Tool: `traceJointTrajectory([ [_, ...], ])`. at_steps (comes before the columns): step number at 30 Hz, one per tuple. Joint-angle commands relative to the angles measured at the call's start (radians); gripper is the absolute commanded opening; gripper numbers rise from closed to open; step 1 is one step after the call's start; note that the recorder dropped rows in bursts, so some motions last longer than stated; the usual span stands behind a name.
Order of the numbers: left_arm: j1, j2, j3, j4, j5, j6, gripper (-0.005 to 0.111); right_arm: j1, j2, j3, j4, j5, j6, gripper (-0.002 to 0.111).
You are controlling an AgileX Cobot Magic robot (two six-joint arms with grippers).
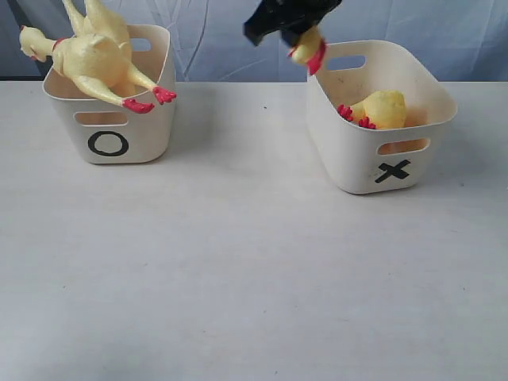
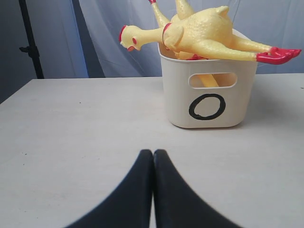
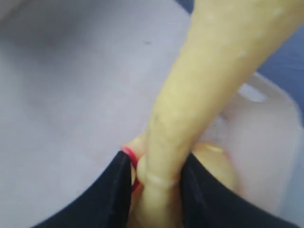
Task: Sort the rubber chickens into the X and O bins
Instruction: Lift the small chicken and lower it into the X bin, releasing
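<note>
The O bin (image 1: 111, 119) (image 2: 209, 102) stands at the back left with rubber chickens piled in it; the top chicken (image 1: 95, 55) (image 2: 209, 35) lies across its rim, red feet hanging over the side. The X bin (image 1: 381, 119) at the back right holds one chicken (image 1: 381, 109). Above the X bin's left rim my right gripper (image 1: 298, 32) (image 3: 156, 175) is shut on another chicken (image 1: 309, 49) (image 3: 209, 80), held by its neck near the red band. My left gripper (image 2: 153, 154) is shut and empty over the table, short of the O bin; the exterior view does not show it.
The white table (image 1: 238, 262) spreads in front of both bins. A pale blue curtain (image 1: 222, 32) hangs behind it. A dark stand (image 2: 28, 42) rises beyond the table's edge in the left wrist view.
</note>
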Motion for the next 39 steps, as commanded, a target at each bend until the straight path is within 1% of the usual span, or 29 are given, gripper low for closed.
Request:
traceJointTrajectory([
  [1,-0.004,-0.005,-0.002,-0.002,-0.014,-0.006,0.000,-0.018,-0.017,0.021,-0.277,0.006,0.084,-0.001],
  [5,-0.004,-0.005,-0.002,-0.002,-0.014,-0.006,0.000,-0.052,-0.009,0.025,-0.222,0.006,0.084,-0.001],
  [10,-0.004,-0.005,-0.002,-0.002,-0.014,-0.006,0.000,-0.087,0.009,0.025,-0.212,0.006,0.084,-0.001],
  [11,-0.004,-0.005,-0.002,-0.002,-0.014,-0.006,0.000,-0.095,0.012,0.025,-0.212,0.006,0.084,0.002],
  [12,-0.004,-0.005,-0.002,-0.002,-0.014,-0.006,0.000,-0.097,0.014,0.025,-0.215,0.006,0.084,0.007],
  [13,-0.004,-0.005,-0.002,-0.002,-0.014,-0.006,0.000,-0.104,0.016,0.025,-0.219,0.006,0.084,0.013],
  [14,-0.004,-0.005,-0.002,-0.002,-0.014,-0.006,0.000,-0.110,0.018,0.025,-0.222,0.006,0.087,0.024],
  [15,-0.004,-0.005,-0.002,-0.002,-0.014,-0.006,0.000,-0.118,0.021,0.025,-0.223,0.006,0.101,0.039],
  [18,-0.004,-0.005,-0.002,-0.002,-0.014,-0.006,0.000,-0.136,0.023,0.025,-0.225,0.006,0.173,0.095],
  [19,-0.004,-0.005,-0.002,-0.002,-0.014,-0.006,0.000,-0.139,0.023,0.025,-0.226,0.006,0.189,0.105],
  [26,-0.004,-0.005,-0.002,-0.002,-0.014,-0.006,0.000,-0.143,0.000,0.027,-0.215,0.006,0.198,0.104],
  [29,-0.004,-0.005,-0.002,-0.002,-0.014,-0.006,0.000,-0.143,-0.018,0.059,-0.225,0.006,0.198,0.104],
  [33,-0.004,-0.005,-0.002,-0.002,-0.014,-0.006,0.000,-0.156,-0.061,0.224,-0.290,0.006,0.224,0.104],
  [34,-0.004,-0.005,-0.002,-0.002,-0.014,-0.006,0.000,-0.168,-0.082,0.296,-0.312,0.006,0.246,0.104],
  [38,-0.004,-0.005,-0.002,-0.002,-0.014,-0.006,0.000,-0.205,-0.141,0.424,-0.336,0.006,0.326,0.104],
  [39,-0.004,-0.005,-0.002,-0.002,-0.014,-0.006,0.000,-0.229,-0.185,0.492,-0.332,0.006,0.333,0.096],
])
